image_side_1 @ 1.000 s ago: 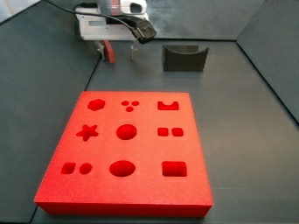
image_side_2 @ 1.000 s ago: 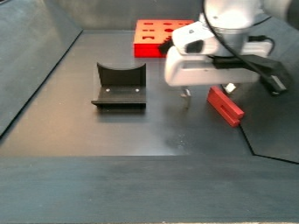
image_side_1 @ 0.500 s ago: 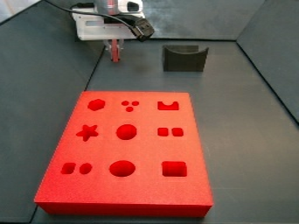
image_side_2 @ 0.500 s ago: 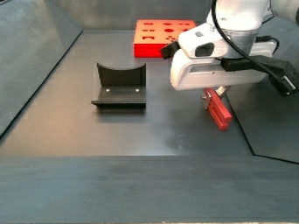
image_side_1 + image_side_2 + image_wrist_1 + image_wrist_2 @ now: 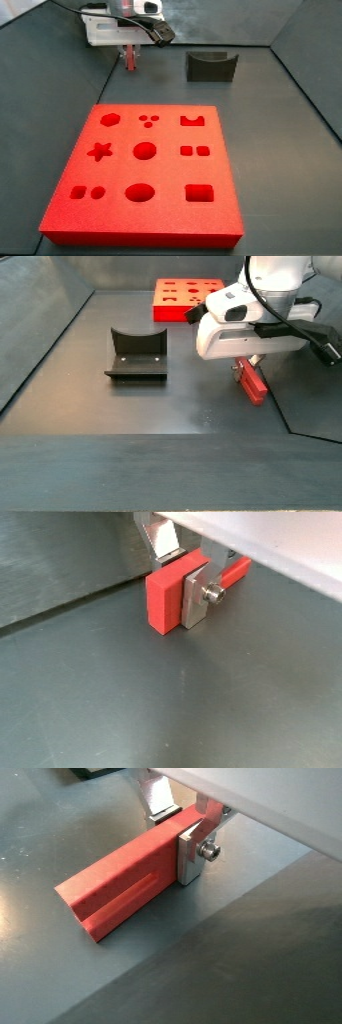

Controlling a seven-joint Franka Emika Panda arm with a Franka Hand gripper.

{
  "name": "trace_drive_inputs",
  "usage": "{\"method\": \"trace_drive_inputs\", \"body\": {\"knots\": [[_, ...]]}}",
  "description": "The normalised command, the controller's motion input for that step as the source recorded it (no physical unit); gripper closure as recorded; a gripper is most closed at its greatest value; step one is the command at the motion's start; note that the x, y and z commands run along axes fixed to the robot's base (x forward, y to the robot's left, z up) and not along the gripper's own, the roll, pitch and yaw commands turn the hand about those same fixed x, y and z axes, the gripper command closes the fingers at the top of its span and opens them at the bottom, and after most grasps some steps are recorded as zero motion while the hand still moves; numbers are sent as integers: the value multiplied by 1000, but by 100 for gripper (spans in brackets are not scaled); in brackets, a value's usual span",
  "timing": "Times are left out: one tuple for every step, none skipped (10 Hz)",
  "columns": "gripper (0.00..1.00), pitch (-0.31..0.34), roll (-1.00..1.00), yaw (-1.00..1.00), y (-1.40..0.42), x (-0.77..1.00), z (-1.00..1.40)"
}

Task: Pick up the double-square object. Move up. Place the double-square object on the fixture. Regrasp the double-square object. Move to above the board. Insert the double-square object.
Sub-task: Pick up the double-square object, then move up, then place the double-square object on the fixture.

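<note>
Nothing is looking different from half a second ago: the pincer (image 5: 245, 362) is staying in the same spot, low over the grey floor (image 5: 160, 406), and the block (image 5: 250, 380) is lying where it was. A second ago the pincer was a little off to the side of the block, and now it is sitting right over it. The arm is pointing straight down, with its white body (image 5: 118, 27) just above the block (image 5: 131, 57). In both wrist views the silver fingers (image 5: 201, 594) are closing on the block (image 5: 166, 596), one on each side, so the pincer (image 5: 197, 840) is gripping one end of the block (image 5: 120, 881). The block is lying on its long narrow edge on the floor, its long part sticking out from the fingers (image 5: 193, 853). The fixture (image 5: 210, 66) is standing nearby, apart from the block. The board (image 5: 144, 172) is lying well away from the pincer (image 5: 131, 52).
</note>
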Motion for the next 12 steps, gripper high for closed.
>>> {"method": "trace_drive_inputs", "body": {"knots": [[100, 0, 0, 0, 0, 0, 0], [100, 0, 0, 0, 0, 0, 0], [100, 0, 0, 0, 0, 0, 0], [100, 0, 0, 0, 0, 0, 0], [100, 0, 0, 0, 0, 0, 833], [100, -36, 4, -25, -22, 72, 880], [100, 5, -3, -28, -32, 25, 783], [100, 29, -3, -26, -22, 12, 672], [100, 47, -2, -23, -14, 1, 543], [100, 50, 2, -21, -9, -6, 409], [100, 48, 9, -18, -4, -16, 220], [100, 0, 0, 0, 0, 0, 1000]]}}
